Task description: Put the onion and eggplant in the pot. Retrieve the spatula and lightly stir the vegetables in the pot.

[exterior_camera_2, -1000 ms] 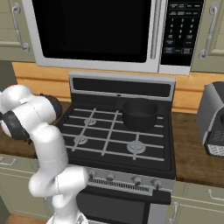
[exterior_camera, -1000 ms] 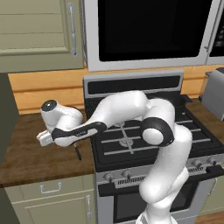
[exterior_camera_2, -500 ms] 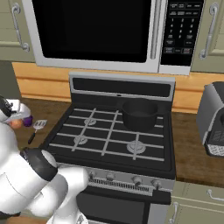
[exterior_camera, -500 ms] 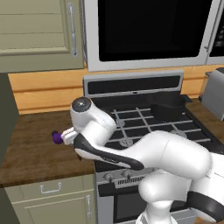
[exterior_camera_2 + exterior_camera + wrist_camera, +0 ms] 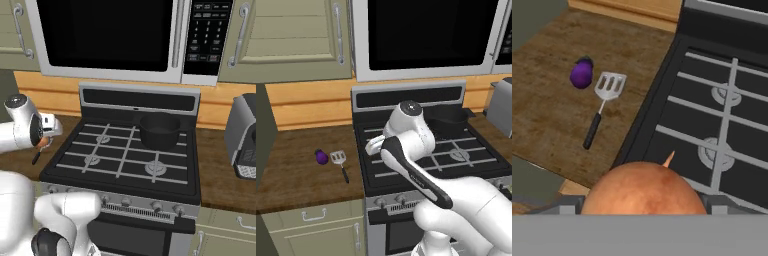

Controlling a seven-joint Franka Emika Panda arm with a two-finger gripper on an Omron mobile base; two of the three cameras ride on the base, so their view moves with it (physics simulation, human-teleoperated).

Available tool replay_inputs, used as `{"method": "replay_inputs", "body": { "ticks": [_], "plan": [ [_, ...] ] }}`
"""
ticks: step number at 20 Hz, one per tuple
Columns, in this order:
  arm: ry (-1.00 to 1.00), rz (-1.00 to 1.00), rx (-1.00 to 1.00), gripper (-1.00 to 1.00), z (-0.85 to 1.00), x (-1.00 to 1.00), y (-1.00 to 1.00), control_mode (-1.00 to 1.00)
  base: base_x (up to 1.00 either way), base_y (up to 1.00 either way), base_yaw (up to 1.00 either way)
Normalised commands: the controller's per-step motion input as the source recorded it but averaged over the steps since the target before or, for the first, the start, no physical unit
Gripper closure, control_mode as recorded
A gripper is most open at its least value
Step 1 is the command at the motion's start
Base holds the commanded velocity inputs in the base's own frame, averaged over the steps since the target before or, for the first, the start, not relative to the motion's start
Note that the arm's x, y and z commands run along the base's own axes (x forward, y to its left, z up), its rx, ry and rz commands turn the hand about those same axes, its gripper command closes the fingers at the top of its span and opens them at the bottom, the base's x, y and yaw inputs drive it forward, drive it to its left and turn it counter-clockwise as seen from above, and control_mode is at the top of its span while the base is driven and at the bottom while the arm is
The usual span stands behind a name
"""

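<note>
While hand view shows onion (image 5: 643, 187), right view pot (image 5: 159, 131).

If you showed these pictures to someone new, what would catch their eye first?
Probably the big orange onion held in the tool, above the stove's left edge. Next, the purple eggplant and the spatula lying side by side on the wooden counter left of the stove. Then the black pot on the back right burner.

I see the eggplant (image 5: 321, 156) and spatula (image 5: 339, 163) side by side on the counter (image 5: 296, 170) left of the stove (image 5: 406, 165). The pot (image 5: 159, 131) sits on a rear burner. The onion (image 5: 643, 189) seems held over the stove's front-left corner.
</note>
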Motion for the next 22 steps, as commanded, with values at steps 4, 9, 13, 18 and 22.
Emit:
{"method": "replay_inputs", "body": {
  "ticks": [4, 9, 13, 18, 22],
  "plan": [
    [0.0, 0.0, 0.0, 1.0, 0.0, 0.0, 0.0, -1.0, 0.0, 0.0, 0.0],
    [0.0, 0.0, -0.05, 1.0, -0.02, 0.0, -0.17, -1.0, 0.0, 0.0, 0.0],
    [0.0, 0.0, -0.14, 1.0, -0.08, 0.0, -0.94, -1.0, 0.0, 0.0, 0.0],
    [0.0, -0.03, -0.1, 1.0, -0.08, 0.05, -1.0, -1.0, 0.0, 0.0, 0.0],
    [0.0, -0.03, -0.12, 1.0, -0.11, 0.0, -1.0, -1.0, 0.0, 0.0, 0.0]
  ]
}}
